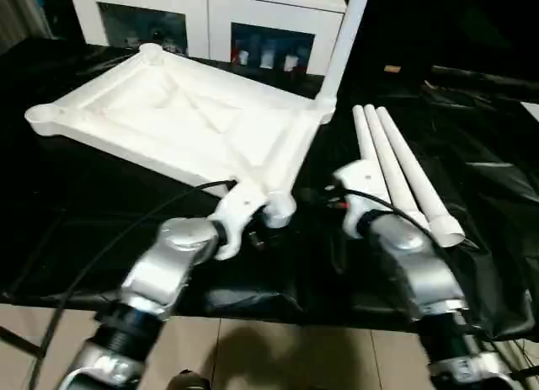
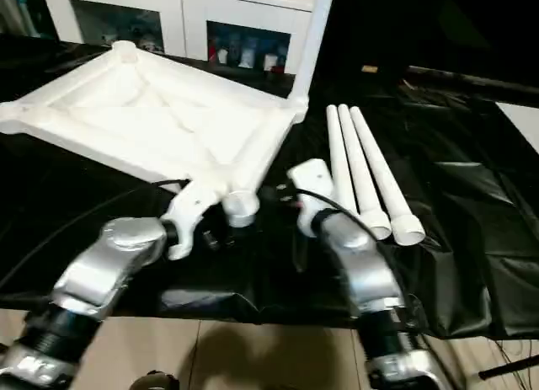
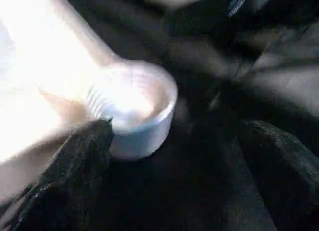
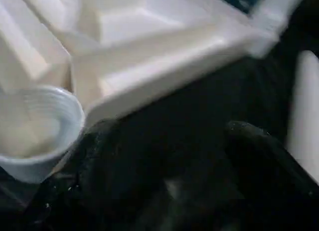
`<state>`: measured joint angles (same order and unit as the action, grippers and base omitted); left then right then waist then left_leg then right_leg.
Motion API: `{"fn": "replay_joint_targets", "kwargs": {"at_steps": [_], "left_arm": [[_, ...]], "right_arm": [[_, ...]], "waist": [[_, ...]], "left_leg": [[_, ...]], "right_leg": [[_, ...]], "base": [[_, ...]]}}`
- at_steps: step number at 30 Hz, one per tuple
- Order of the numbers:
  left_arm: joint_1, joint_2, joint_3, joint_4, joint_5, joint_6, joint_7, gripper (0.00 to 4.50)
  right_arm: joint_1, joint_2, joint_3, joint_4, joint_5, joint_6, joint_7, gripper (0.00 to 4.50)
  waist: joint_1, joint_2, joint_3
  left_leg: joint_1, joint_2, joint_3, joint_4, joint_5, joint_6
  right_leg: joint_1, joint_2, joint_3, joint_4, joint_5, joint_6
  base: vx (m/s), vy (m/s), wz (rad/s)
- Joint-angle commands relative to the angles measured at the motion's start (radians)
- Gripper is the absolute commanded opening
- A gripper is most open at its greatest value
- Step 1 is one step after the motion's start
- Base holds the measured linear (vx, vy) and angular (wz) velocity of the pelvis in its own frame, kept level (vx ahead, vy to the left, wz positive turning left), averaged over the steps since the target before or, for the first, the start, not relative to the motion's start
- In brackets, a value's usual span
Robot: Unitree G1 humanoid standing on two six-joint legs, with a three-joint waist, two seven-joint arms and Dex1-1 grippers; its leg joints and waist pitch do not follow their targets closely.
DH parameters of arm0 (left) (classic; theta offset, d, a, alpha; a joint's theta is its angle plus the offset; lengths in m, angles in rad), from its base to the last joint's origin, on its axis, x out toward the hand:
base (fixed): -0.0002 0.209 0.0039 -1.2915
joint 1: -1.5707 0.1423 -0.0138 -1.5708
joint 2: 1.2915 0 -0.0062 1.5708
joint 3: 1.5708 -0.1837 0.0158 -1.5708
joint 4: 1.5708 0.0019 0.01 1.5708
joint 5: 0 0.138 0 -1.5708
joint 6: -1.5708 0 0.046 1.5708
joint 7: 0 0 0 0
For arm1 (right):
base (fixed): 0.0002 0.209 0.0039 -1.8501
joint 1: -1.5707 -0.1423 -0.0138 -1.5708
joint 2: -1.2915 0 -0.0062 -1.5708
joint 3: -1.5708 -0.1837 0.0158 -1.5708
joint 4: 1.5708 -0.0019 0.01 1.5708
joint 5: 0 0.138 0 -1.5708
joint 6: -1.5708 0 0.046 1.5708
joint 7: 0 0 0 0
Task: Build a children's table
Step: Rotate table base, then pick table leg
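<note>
The children's table top (image 1: 181, 112) lies upside down on the black cloth, ribbed underside up. One white leg (image 1: 341, 45) stands upright in its far right corner socket. Three more legs (image 1: 396, 167) lie side by side to the right of the top. My left gripper (image 3: 174, 126) is open at the near corner socket (image 3: 134, 106), and one black finger (image 3: 79, 161) touches the socket's side. My right gripper (image 4: 169, 128) is open just right of that socket (image 4: 35, 131), low over the cloth with nothing between its fingers. The nearest lying leg (image 4: 304, 106) is beside it.
A white cabinet with glass doors (image 1: 210, 19) stands behind the black-draped work table (image 1: 84, 230). The table's front edge runs just beneath my forearms, with tiled floor (image 1: 278, 356) below. Black cables (image 1: 126, 230) trail along both arms.
</note>
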<state>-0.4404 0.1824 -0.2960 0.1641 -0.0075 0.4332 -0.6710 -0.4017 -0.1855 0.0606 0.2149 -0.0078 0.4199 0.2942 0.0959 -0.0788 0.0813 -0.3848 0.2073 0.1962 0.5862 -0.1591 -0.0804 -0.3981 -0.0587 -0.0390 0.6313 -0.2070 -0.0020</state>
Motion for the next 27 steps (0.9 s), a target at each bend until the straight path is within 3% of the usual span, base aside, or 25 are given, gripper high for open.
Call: {"fn": "replay_joint_targets", "kwargs": {"at_steps": [1, 7, 9, 10, 12, 15, 19, 21, 27], "left_arm": [[-0.02, -0.025, -0.033, 0.008, -0.01, -0.059, 0.009, 4.45], [-0.003, 0.042, -0.003, -0.093, -0.052, -0.022, -0.084, 4.5], [0.015, 0.091, -0.008, -0.15, -0.079, 0.004, -0.155, 4.5], [0.027, 0.124, -0.012, -0.19, -0.097, 0.029, -0.198, 4.5], [0.046, 0.183, -0.021, -0.256, -0.123, 0.077, -0.261, 4.5], [0.056, 0.237, -0.035, -0.295, -0.134, 0.106, -0.296, 4.5], [0.055, 0.257, -0.035, -0.308, -0.136, 0.129, -0.296, 4.5], [0.048, 0.268, -0.029, -0.323, -0.14, 0.157, -0.301, 4.5], [0.038, 0.282, -0.029, -0.344, -0.152, 0.191, -0.305, 4.5]], "right_arm": [[-0.023, -0.017, -0.05, -0.026, 0.009, 0.065, -0.039, 3.54], [-0.093, -0.017, -0.146, -0.014, 0.056, 0.219, -0.104, 3.94], [-0.128, -0.022, -0.161, 0.012, 0.052, 0.264, -0.115, 4.28], [-0.153, -0.027, -0.17, 0.04, 0.052, 0.288, -0.123, 4.33], [-0.205, -0.038, -0.191, 0.107, 0.065, 0.325, -0.132, 4.45], [-0.268, -0.054, -0.203, 0.193, 0.084, 0.365, -0.13, 4.45], [-0.323, -0.065, -0.208, 0.286, 0.085, 0.379, -0.126, 4.45], [-0.402, -0.075, -0.215, 0.433, 0.072, 0.378, -0.134, 4.45], [-0.497, -0.078, -0.226, 0.607, 0.06, 0.344, -0.203, 4.45]], "waist": [[0.001, 0.024, -0.085], [-0.008, 0.023, -0.086], [-0.008, 0.021, -0.081], [-0.008, 0.023, -0.083], [-0.01, 0.023, -0.08], [-0.006, 0.03, -0.078], [-0.004, 0.03, -0.078], [-0.005, 0.028, -0.079], [-0.007, 0.026, -0.082]], "left_leg": [[0.026, 0.023, -0.017, -0.063, -0.152, -0.025], [0.019, 0.019, -0.018, -0.06, -0.126, -0.017], [0.027, 0.02, -0.014, -0.059, -0.128, -0.011], [0.026, 0.02, -0.017, -0.06, -0.12, -0.015], [0.03, 0.02, -0.012, -0.06, -0.132, -0.022], [0.034, 0.02, -0.009, -0.061, -0.153, -0.038], [0.031, 0.018, -0.01, -0.062, -0.157, -0.059], [0.027, 0.016, -0.01, -0.061, -0.153, -0.066], [0.025, 0.014, -0.008, -0.056, -0.131, -0.061]], "right_leg": [[0.05, -0.066, 0.045, -0.065, 0.029, -0.169], [0.057, -0.066, 0.042, -0.058, 0.03, -0.172], [0.048, -0.063, 0.043, -0.063, 0.012, -0.174], [0.051, -0.065, 0.042, -0.057, 0.013, -0.18], [0.041, -0.06, 0.042, -0.059, -0.017, -0.184], [0.037, -0.06, 0.042, -0.06, -0.045, -0.179], [0.04, -0.061, 0.042, -0.059, -0.047, -0.173], [0.043, -0.062, 0.041, -0.057, -0.044, -0.175], [0.043, -0.061, 0.041, -0.053, -0.022, -0.176]], "base": [[0.0, 0.0, 0.0], [0.0, 0.0, 0.0], [0.0, 0.0, 0.0], [0.0, 0.0, 0.0], [0.0, 0.0, 0.0], [0.0, 0.0, 0.0], [0.0, 0.0, 0.0], [0.0, 0.0, 0.0], [0.0, 0.0, 0.0]]}}
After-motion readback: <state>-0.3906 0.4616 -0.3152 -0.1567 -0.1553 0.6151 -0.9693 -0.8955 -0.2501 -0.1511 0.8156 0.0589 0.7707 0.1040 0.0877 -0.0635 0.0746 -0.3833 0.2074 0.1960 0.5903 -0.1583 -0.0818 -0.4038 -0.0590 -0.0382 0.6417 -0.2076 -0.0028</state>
